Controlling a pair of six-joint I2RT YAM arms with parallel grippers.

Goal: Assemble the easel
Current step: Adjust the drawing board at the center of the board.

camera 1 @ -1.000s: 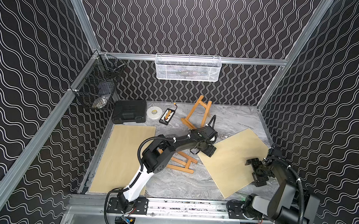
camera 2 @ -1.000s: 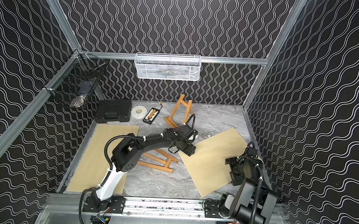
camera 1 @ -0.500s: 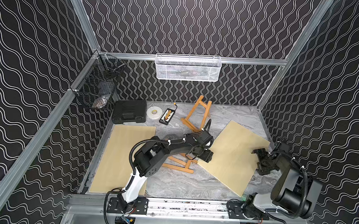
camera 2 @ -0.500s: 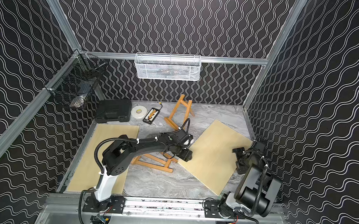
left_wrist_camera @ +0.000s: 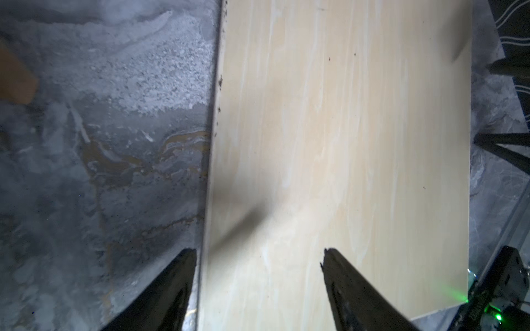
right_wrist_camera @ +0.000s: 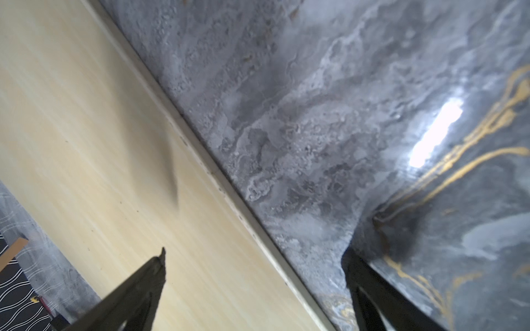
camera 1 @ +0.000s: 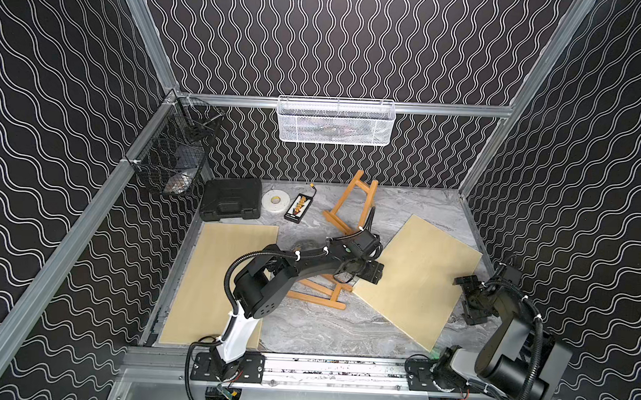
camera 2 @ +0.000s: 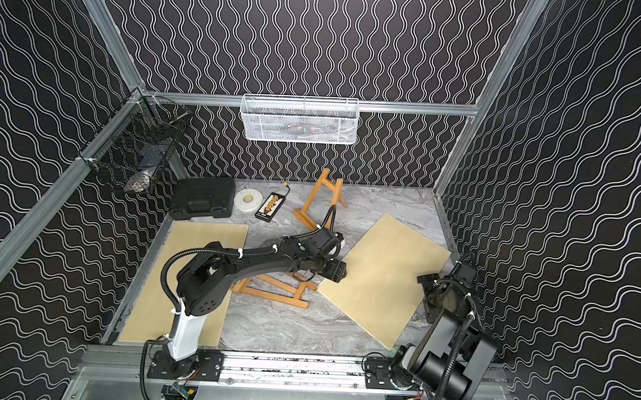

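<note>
The left pincer (left_wrist_camera: 258, 252) is open and empty, its jaws astride the left edge of the board (camera 1: 416, 279). The right pincer (right_wrist_camera: 255, 252) gapes wide and empty astride the board's right edge. An upright easel (camera 1: 352, 202) stands by the back wall. A flat easel (camera 1: 318, 293) lies on the tabletop (camera 1: 306, 326) under the left arm.

On the table (camera 1: 306, 326) lie two pale boards (camera 1: 215, 278), (camera 1: 419, 283) and two wooden easel frames (camera 1: 338, 223), (camera 1: 318, 300). Along its back edge — one black case (camera 1: 231, 199), one tape roll (camera 1: 274, 200), one small black device (camera 1: 299, 207). Two wire baskets (camera 1: 335, 121), (camera 1: 172, 161) hang on the walls.
</note>
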